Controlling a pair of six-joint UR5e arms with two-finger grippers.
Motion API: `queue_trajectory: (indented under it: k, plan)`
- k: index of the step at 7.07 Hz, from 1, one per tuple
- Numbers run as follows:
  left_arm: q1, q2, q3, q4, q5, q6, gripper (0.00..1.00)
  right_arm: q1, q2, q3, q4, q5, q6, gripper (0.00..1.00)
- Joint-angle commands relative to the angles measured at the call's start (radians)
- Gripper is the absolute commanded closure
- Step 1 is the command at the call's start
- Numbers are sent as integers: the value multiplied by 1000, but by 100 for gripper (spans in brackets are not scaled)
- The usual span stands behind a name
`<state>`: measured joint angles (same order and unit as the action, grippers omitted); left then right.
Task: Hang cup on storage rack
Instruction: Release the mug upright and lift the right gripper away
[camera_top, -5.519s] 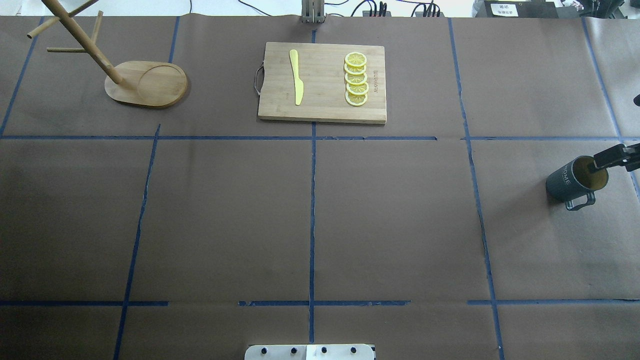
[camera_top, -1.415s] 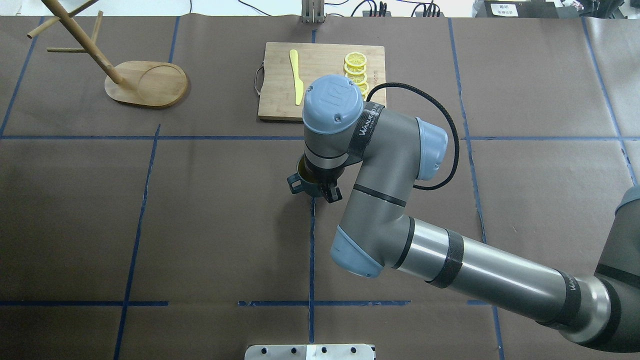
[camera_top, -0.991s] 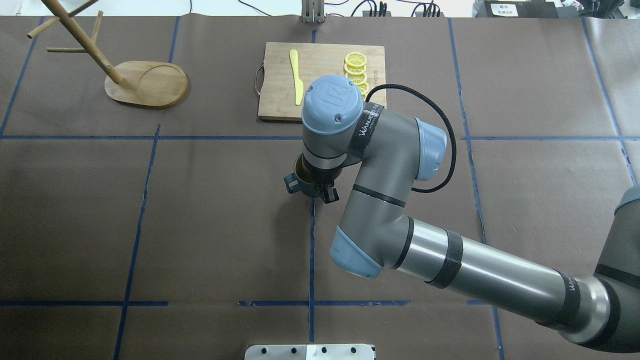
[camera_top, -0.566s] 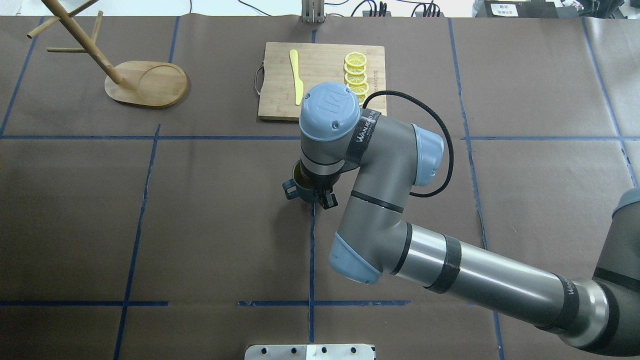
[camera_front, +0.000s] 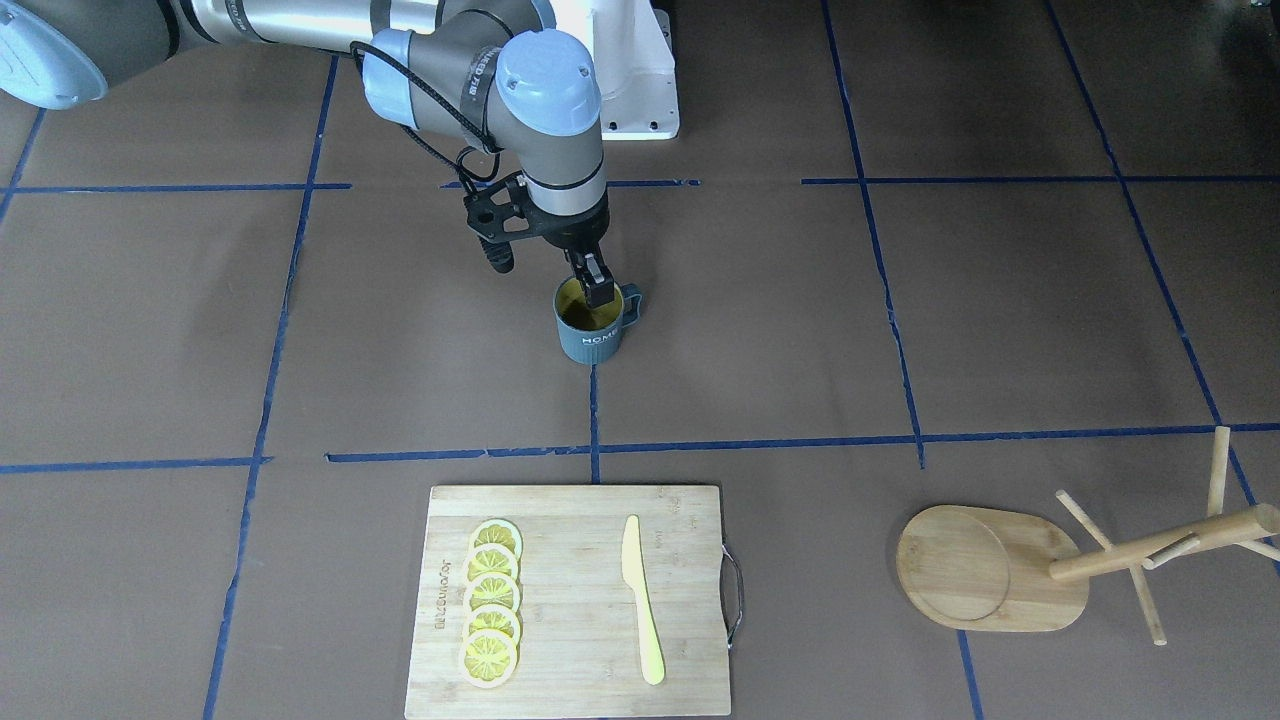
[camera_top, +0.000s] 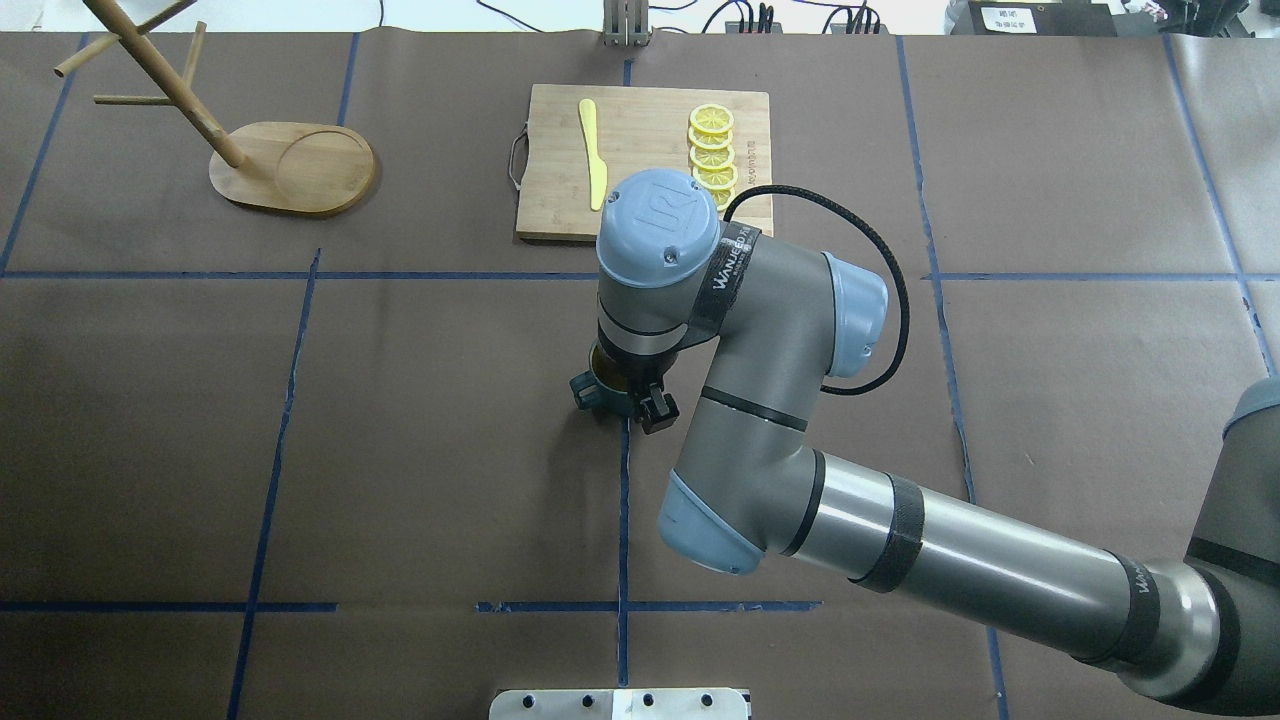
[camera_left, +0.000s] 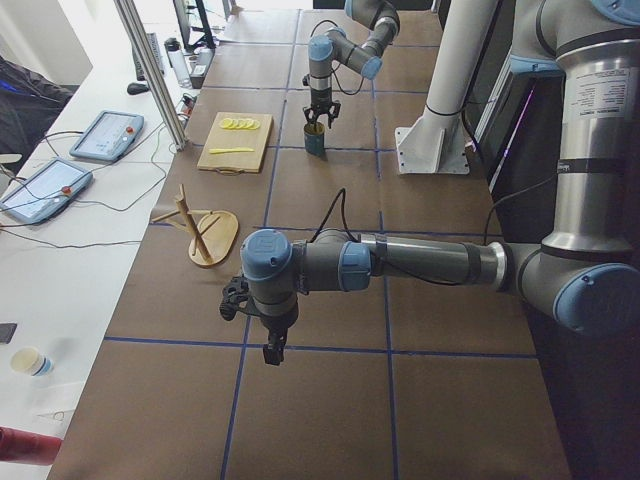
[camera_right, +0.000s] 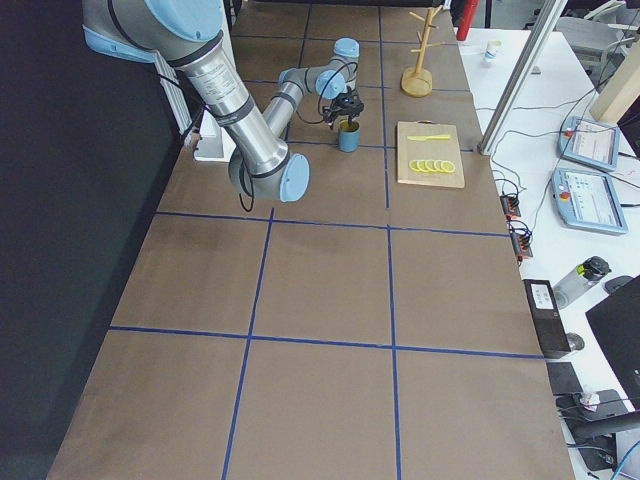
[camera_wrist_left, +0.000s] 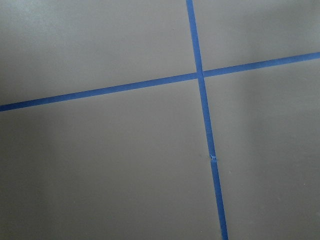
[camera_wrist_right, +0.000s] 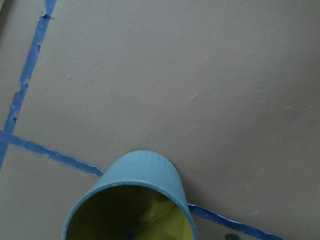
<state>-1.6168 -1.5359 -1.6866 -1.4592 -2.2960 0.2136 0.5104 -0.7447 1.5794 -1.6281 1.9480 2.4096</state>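
Exterior front-facing: right gripper (camera_front: 596, 292) opening at rim of cup (camera_front: 590, 331), upright near table centre. Cutting board (camera_front: 577, 598) with knife (camera_front: 640, 598) and lemon slices (camera_front: 490, 616) nearby; rack (camera_front: 1010, 567) well apart. Left gripper (camera_left: 270, 352) over bare table, state unclear.

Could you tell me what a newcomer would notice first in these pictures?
Most striking is the right arm stretched to the table's middle, its right gripper opening at the rim of the cup, one finger inside the yellow interior. Next, the storage rack stands bare near the far corner on the robot's left. Beyond the cup lies a cutting board with lemon slices and a yellow knife.
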Motion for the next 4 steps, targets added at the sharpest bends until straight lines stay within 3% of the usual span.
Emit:
queue_trajectory:
  k: [1, 4]
  plan:
    - [2, -1, -19, 0, -3, 1, 0, 51, -7, 65, 16, 2, -55, 0]
    - [61, 0, -84, -3, -8, 1, 0, 173, -71, 212, 2, 8, -137, 0]
